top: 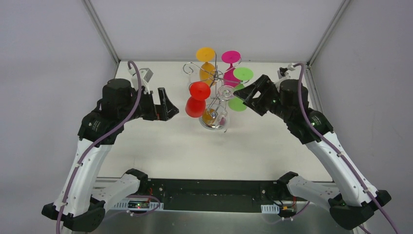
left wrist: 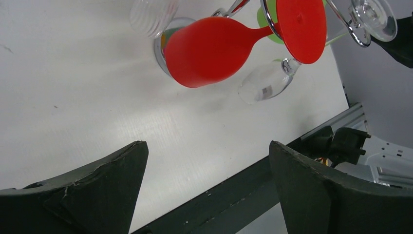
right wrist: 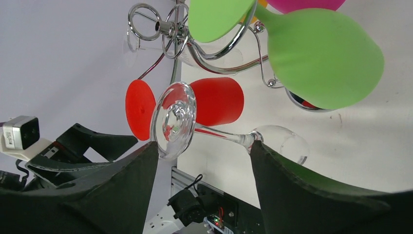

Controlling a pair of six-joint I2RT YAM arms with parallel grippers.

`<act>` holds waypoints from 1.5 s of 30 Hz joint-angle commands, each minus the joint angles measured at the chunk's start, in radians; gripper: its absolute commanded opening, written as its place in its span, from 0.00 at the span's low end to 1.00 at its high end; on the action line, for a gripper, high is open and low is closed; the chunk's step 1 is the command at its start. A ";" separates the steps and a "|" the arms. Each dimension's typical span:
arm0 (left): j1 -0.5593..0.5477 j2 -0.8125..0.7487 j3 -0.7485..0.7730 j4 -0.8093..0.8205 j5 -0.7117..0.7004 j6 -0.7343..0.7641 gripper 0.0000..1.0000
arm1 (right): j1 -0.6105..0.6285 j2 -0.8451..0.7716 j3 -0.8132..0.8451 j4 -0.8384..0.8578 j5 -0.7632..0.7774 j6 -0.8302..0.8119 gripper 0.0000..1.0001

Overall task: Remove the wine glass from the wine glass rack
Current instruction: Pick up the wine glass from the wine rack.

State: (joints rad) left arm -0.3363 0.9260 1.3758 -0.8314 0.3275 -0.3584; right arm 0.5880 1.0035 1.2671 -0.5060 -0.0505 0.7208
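wine glass rack (top: 219,126) is seen at the centre of the top view, hung with coloured glasses. the clear wine glass (right wrist: 174,119) is hung on its right side, its stem lying just ahead of the parted, unclamped fingers of the right gripper (right wrist: 203,146). the left gripper (left wrist: 208,146) is held wide open at centre left, apart from the red glass (left wrist: 214,48).

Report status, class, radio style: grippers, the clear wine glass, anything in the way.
Left gripper open, away from rack. Right gripper open, just short of clear glass stem. Clear glass hangs on rack. Red glass, green glass close beside.
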 commanded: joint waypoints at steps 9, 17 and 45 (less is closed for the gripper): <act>-0.195 0.025 -0.034 0.064 -0.305 -0.076 1.00 | -0.021 0.024 -0.033 0.177 -0.042 0.138 0.59; -0.204 -0.014 -0.096 0.130 -0.322 -0.116 1.00 | -0.022 0.046 -0.031 0.206 -0.059 0.169 0.48; -0.204 -0.062 -0.122 0.131 -0.399 -0.119 1.00 | -0.023 0.072 -0.053 0.275 -0.141 0.243 0.27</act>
State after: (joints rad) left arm -0.5312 0.8806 1.2606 -0.7303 -0.0387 -0.4618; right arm 0.5667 1.0748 1.2278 -0.3115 -0.1482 0.9333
